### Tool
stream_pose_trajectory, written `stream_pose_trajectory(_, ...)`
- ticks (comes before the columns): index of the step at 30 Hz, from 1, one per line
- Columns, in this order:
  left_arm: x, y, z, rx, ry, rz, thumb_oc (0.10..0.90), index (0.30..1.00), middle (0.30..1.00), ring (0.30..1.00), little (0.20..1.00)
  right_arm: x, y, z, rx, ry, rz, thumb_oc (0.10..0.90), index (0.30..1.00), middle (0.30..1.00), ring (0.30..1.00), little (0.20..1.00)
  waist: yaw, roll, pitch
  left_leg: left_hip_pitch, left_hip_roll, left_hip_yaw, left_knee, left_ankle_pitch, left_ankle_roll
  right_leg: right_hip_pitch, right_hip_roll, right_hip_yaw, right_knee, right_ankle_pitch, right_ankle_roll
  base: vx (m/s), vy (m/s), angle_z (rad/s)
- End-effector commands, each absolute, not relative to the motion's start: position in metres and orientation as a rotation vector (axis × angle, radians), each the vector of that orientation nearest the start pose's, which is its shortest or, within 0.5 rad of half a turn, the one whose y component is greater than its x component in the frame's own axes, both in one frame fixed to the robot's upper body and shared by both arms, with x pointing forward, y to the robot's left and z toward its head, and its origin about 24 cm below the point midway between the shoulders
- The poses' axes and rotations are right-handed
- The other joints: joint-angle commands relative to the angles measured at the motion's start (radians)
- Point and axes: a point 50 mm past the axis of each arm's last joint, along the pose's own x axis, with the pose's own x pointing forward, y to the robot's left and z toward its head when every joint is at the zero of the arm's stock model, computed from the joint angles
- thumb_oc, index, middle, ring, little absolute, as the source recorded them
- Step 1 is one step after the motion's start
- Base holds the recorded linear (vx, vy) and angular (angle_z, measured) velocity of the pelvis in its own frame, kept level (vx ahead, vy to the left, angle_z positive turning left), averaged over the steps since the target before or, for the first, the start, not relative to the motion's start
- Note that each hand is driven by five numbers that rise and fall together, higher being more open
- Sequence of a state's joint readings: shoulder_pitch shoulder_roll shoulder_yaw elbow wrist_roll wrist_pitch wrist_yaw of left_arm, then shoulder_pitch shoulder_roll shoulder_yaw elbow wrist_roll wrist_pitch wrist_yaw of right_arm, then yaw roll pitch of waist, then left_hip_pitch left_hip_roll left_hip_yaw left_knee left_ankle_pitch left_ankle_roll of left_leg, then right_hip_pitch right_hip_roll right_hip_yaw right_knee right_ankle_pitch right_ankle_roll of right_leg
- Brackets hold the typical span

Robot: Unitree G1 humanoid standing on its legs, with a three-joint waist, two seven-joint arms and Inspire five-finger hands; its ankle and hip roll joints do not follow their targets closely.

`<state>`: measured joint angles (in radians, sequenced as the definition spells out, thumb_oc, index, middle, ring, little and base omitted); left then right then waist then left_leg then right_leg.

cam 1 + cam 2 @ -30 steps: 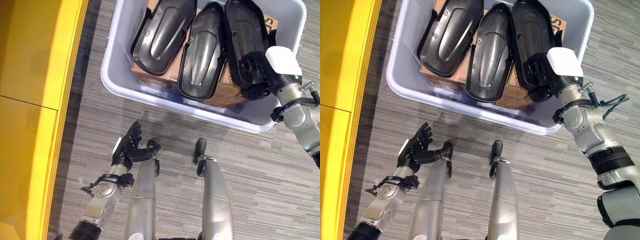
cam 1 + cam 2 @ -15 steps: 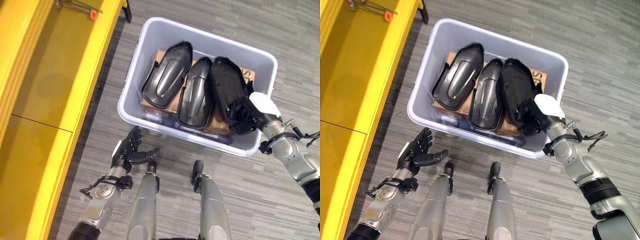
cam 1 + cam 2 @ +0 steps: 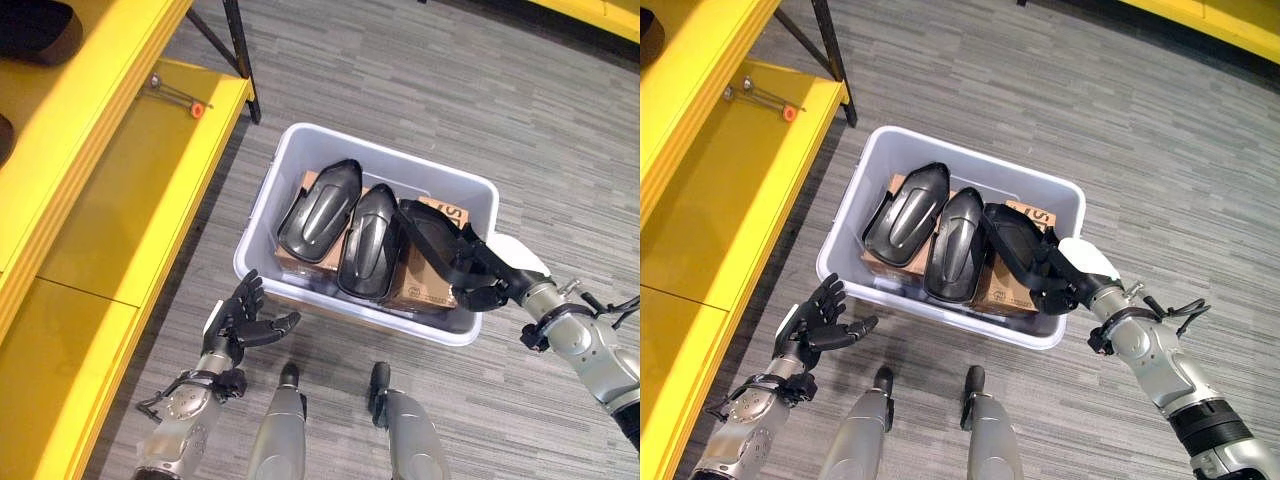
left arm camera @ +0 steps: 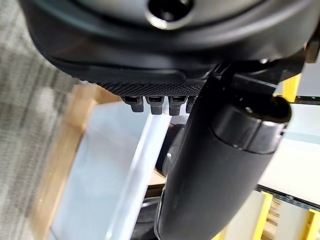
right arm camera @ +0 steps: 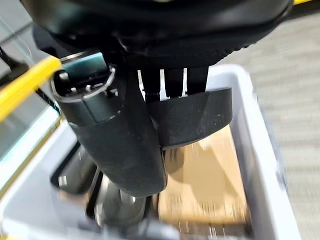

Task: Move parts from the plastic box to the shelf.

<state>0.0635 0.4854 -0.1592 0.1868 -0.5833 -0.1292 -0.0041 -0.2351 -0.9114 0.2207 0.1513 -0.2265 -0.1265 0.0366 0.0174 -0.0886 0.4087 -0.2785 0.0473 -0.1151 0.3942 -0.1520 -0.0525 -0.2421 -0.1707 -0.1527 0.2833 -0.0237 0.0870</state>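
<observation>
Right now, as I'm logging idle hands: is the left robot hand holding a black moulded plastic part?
No: the left robot hand hangs open over the grey carpet floor, outside the white plastic box.

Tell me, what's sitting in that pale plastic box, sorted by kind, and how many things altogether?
Black molded parts: 3, at the left, in the middle, and one at the right that the right hand holds.
Cardboard boxes under them: 2, one and another.
Total: 5 in the plastic box.

Workshop or parts store: yellow steel shelf (image 3: 120, 200) on dark uprights, grey carpet-tile floor (image 3: 420, 90), plastic box (image 3: 300, 150) holding black moulded parts (image 3: 320, 210) on cardboard cartons (image 3: 425, 285).
</observation>
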Motion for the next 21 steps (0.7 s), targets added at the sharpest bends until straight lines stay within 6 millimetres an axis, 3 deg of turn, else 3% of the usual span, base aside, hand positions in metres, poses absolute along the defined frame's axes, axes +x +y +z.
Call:
stream_pose_trajectory(1, 0.230, 0.222, 0.023, -0.095, 0.072, -0.076, 0.900, 1.000, 1.000, 1.000, 1.000, 0.288, -0.268, 0.163, -1.212, -0.262, 0.147, 0.400, 0.300, 0.300, 0.300, 0.300, 0.011, -0.022, -0.170, 0.053, 0.041, 0.014, -0.091, 0.011, -0.011, 0.079, -0.015, -0.005, -0.008, -0.096, 0.049, 0.08, -0.001, 0.01)
stream_pose_trajectory(11, 0.223, 0.217, 0.011, -0.139, 0.110, -0.066, 0.900, 1.000, 1.000, 1.000, 1.000, 0.290, -0.261, 0.217, -1.355, -0.426, 0.127, 0.400, 0.300, 0.300, 0.300, 0.300, 0.010, -0.023, -0.296, 0.195, 0.051, 0.061, -0.314, 0.092, -0.015, 0.190, -0.009, -0.004, -0.204, -0.011, 0.069, 0.08, 0.007, -0.05)
stream_pose_trajectory(21, 0.217, 0.216, 0.006, -0.161, 0.128, -0.048, 0.900, 1.000, 1.000, 1.000, 1.000, 0.299, -0.244, 0.246, -1.397, -0.539, 0.118, 0.400, 0.300, 0.300, 0.300, 0.300, 0.025, -0.017, -0.352, 0.250, 0.051, 0.093, -0.406, 0.128, -0.014, 0.223, -0.018, 0.002, -0.288, 0.036, 0.083, 0.01, 0.008, -0.07)
